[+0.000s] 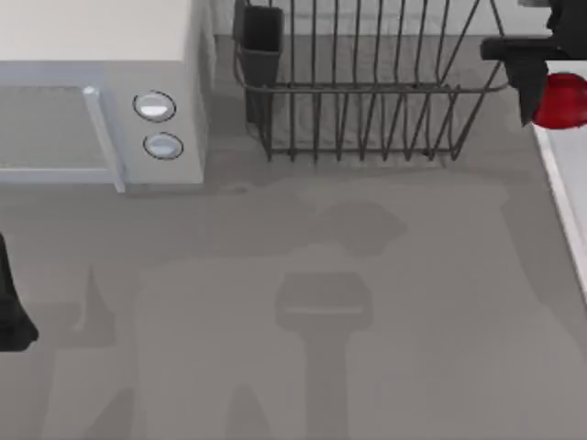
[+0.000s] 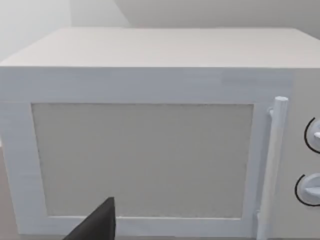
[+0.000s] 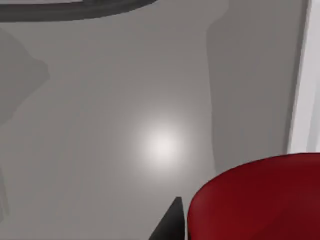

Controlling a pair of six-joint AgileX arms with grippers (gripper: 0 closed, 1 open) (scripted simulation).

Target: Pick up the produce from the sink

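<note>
Plain grey tabletop point(image 1: 303, 302) carried a white box point(image 1: 101, 101) with two round knobs at far left and a dark wire dish rack point(image 1: 367, 92) at the far middle. Pale sink rim point(image 1: 564, 183) ran along the right edge. Red produce point(image 1: 561, 101) sat up at the far right, over the sink rim, touching the right tool point(image 1: 537, 82); grip state can't be told. Left tool point(image 1: 14, 312) was parked at the left edge, facing the white box.
</note>
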